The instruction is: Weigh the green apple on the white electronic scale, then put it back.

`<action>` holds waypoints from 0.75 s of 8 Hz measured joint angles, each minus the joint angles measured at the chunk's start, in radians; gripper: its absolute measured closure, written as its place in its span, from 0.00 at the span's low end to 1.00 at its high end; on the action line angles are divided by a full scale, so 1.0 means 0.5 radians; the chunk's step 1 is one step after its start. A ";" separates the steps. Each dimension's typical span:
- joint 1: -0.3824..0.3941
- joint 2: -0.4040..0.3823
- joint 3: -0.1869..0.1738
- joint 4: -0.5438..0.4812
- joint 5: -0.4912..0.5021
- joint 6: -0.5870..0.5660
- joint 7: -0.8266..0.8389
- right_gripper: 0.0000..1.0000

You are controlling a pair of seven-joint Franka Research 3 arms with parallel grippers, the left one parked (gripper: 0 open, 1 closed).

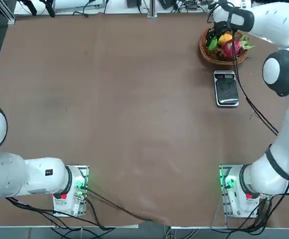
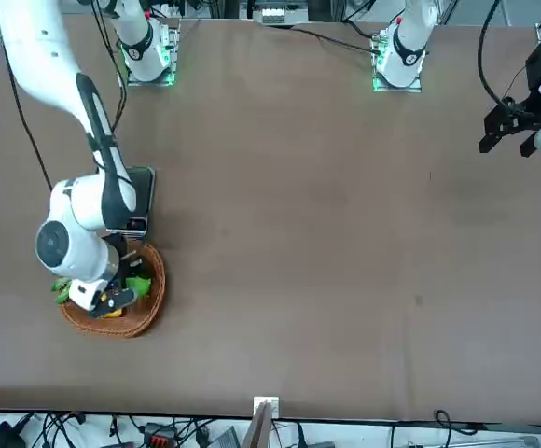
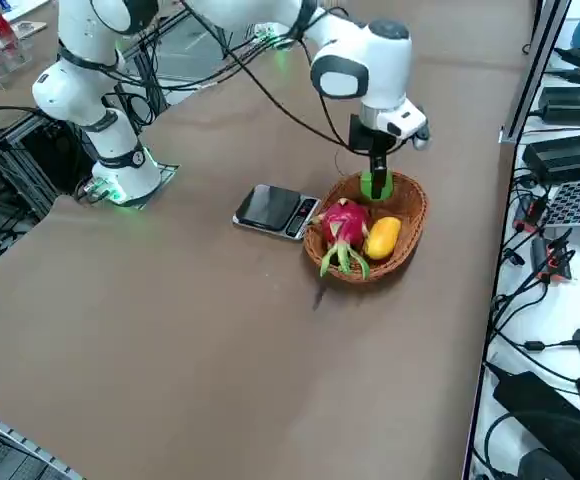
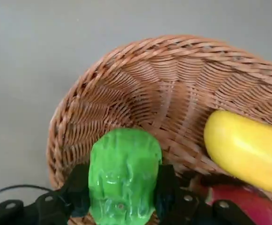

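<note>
Right now your right gripper point(image 4: 123, 197) is pinching the green apple point(image 4: 124, 176), one dark finger pressed against each side of the fruit, over the wicker basket point(image 4: 140, 79). From the side camera you can see the green apple point(image 3: 375, 185) sitting low between the fingers at the basket's point(image 3: 410, 230) far rim, with the right gripper point(image 3: 376, 180) pointing straight down; whether the fruit is touching the weave or just clear of it you cannot tell. Beside it in the basket lie a yellow-orange fruit point(image 3: 381, 237) and a pink dragon fruit point(image 3: 345, 224) with green leafy tips. You will find the basket point(image 1: 207, 55) near the worktop's far right corner in the overhead view. The white electronic scale point(image 1: 226, 88) lies flat on the worktop just beside the basket, on the side nearer the arm's base, its dark platform bare and its display panel at the end facing the basket.
</note>
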 joint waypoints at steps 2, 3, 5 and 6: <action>-0.002 0.030 -0.003 0.010 0.000 0.000 0.000 0.32; -0.003 0.045 -0.005 0.010 0.000 -0.001 0.000 0.32; -0.010 0.079 -0.009 0.014 0.000 0.004 0.000 0.30; -0.014 0.083 -0.010 0.020 0.000 0.013 0.000 0.16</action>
